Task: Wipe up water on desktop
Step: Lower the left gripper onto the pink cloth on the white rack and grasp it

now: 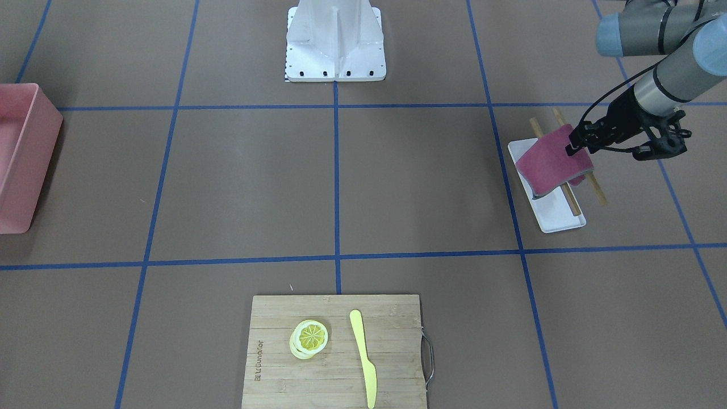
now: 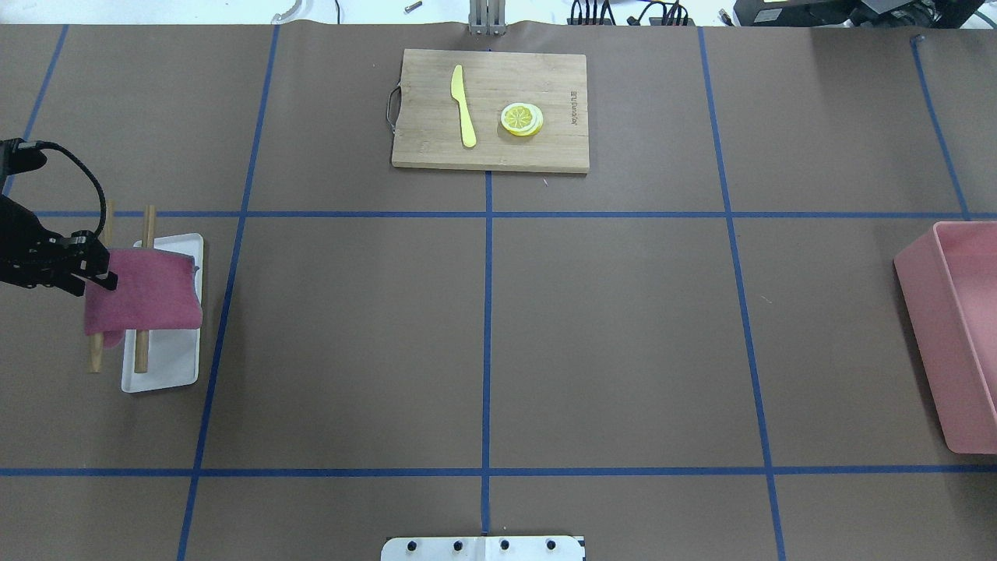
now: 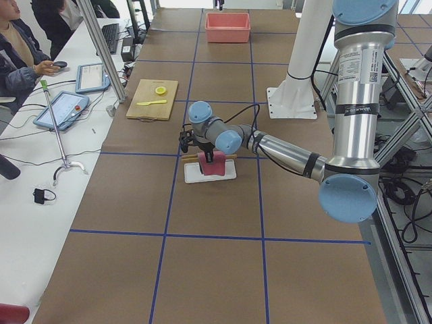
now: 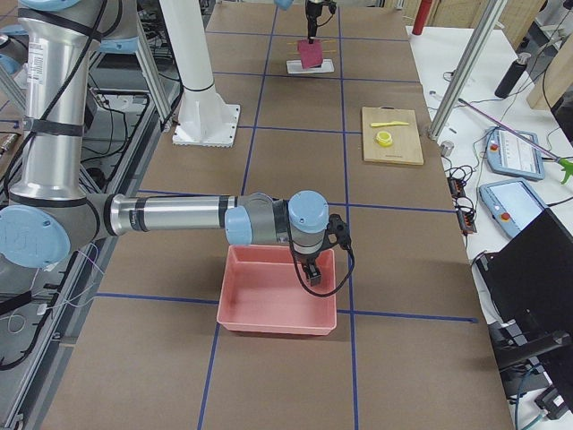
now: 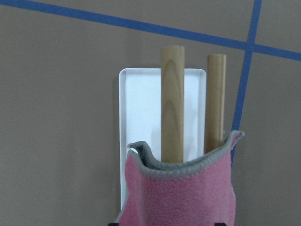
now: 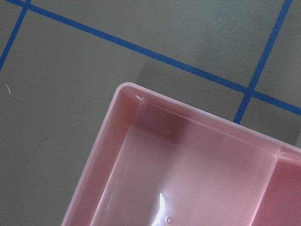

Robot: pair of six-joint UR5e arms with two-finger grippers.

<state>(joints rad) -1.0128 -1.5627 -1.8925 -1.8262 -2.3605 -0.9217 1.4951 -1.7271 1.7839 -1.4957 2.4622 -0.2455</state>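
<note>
front-facing view: the left tool (image 1: pixel 575 149) is closing around a magenta cloth (image 1: pixel 551 166), draped over two wooden rods above a white tray (image 1: pixel 562 222) at the robot's left end of the worktop (image 1: pixel 426 182). the worktop is brown and taped into blue rectangles. no water can be made out on it. a cutting board (image 1: pixel 272 346) with a lemon slice (image 1: pixel 310 336) and a yellow knife (image 1: pixel 363 358) sits at the operators' edge, and a pink bin (image 1: pixel 23 153) at the opposite end.

overhead view: same layout. the cloth covers the middle of both rods. the right arm is out of shot.

exterior left view: this adds what the flat views lack: the cloth hangs down from the rods above the tray. whether its lower edge touches cannot be told.

exterior right view: the clearest sighting of the right tool (image 4: pixel 310 271), poised over the pink bin. whether it is open or closed cannot be told.

left wrist view: the cloth's grey-trimmed edge is close up, with rods and tray beyond.

right wrist view: one corner of the bin and the taped worktop. no tool shows.

assessment: early stage. the cloth is not yet gripped, and no wiping contact with the worktop shows. finding the wet patch, carrying the cloth there and wiping all appear outstanding.
</note>
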